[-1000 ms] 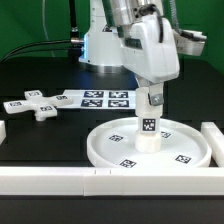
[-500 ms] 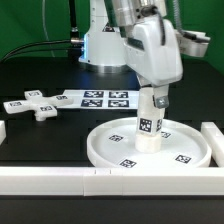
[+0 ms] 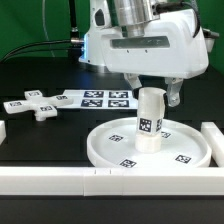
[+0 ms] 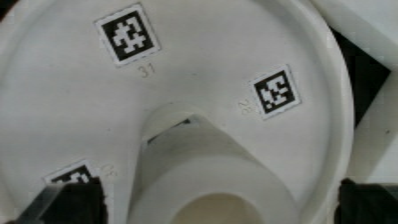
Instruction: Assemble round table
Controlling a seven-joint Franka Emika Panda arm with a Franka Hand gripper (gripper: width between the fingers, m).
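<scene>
The cylinder (image 3: 150, 120) stood upright on the hub of the disc (image 3: 192, 152), near the desk's camera-side edge. The gripper (image 3: 155, 93) hung straight above it, jaws spread either side of its top, gripping nothing afaict.

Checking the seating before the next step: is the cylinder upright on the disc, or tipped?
Upright. In the exterior view the cylinder stands on the disc's centre, its sides close to vertical.

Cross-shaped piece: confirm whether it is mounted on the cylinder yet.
No, the cross-shaped piece lies on the black table, apart from the cylinder standing on the disc.
</scene>
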